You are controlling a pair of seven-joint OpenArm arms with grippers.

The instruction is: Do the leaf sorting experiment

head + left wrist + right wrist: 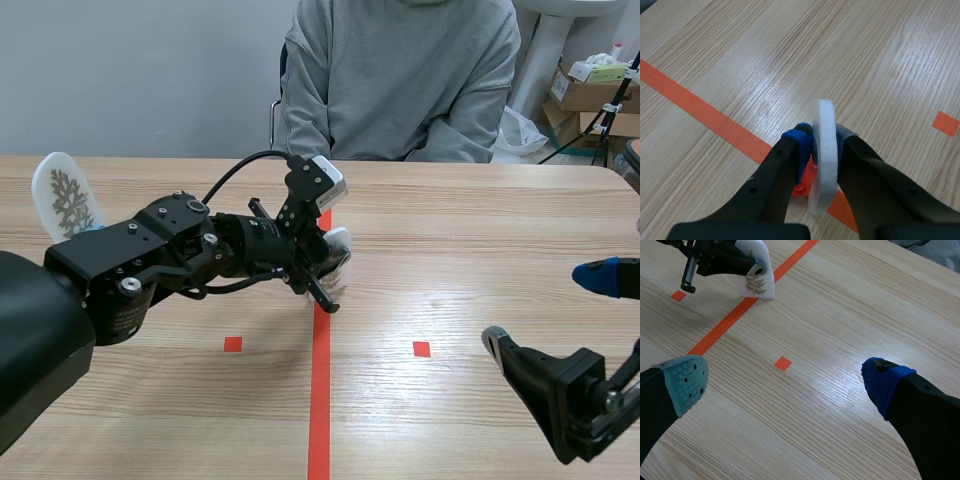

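A white disc with a fern-like leaf on it (339, 241) stands on edge on the table, right at the orange-red centre line. My left gripper (330, 258) is shut on it. In the left wrist view the disc (824, 155) shows edge-on, pressed between the two fingers (790, 165). The right wrist view shows the same disc (758, 279) from its leaf face, well ahead of my right gripper (786, 382). That gripper is open over bare table, its fingers wide apart, at the near right (548, 312). A second white disc with a branching leaf (66, 196) stands tilted at the far left.
A person in a grey sweatshirt (400, 80) sits across the table, hands out of view. Cardboard boxes (590, 92) are stacked beyond the table's far right corner. Small orange-red squares (421, 348) mark the table on either side of the centre line.
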